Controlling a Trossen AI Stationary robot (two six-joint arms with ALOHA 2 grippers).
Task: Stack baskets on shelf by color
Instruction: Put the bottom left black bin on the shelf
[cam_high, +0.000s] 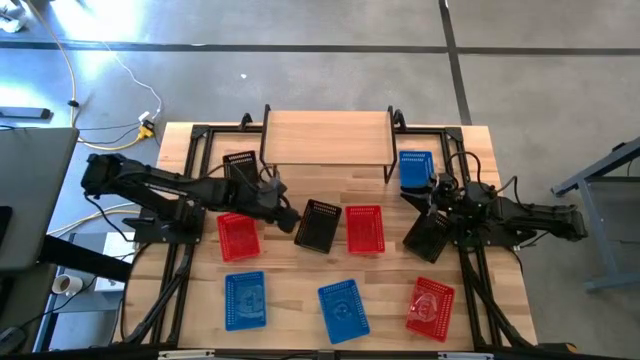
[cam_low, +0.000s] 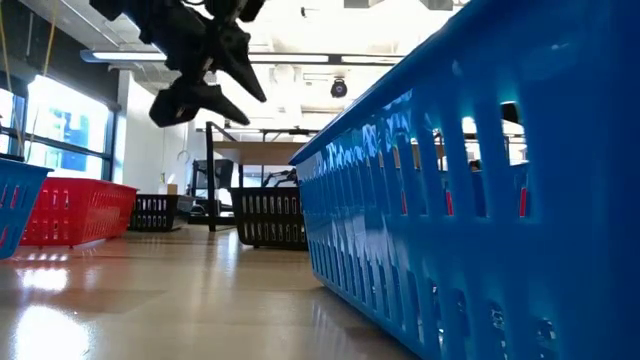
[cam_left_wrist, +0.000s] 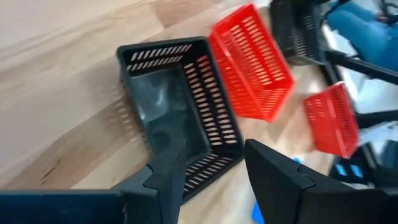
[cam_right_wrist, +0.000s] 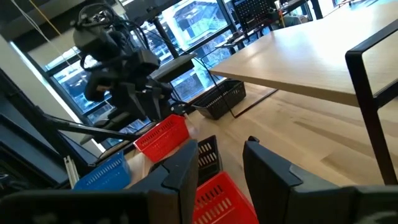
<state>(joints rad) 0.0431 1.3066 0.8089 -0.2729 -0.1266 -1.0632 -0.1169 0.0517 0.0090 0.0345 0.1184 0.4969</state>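
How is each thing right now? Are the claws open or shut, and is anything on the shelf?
Left gripper: open, empty, raised near the middle black basket.
Right gripper: open, empty.
Shelf: top bare, nothing on it.
Middle black basket: upright on the table, empty.
Other baskets: lying singly on the table, none stacked.

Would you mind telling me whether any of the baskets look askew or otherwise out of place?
Yes. The middle black basket sits skewed beside the straight red basket. Another black basket lies tilted under the right gripper. The shelf holds no baskets.
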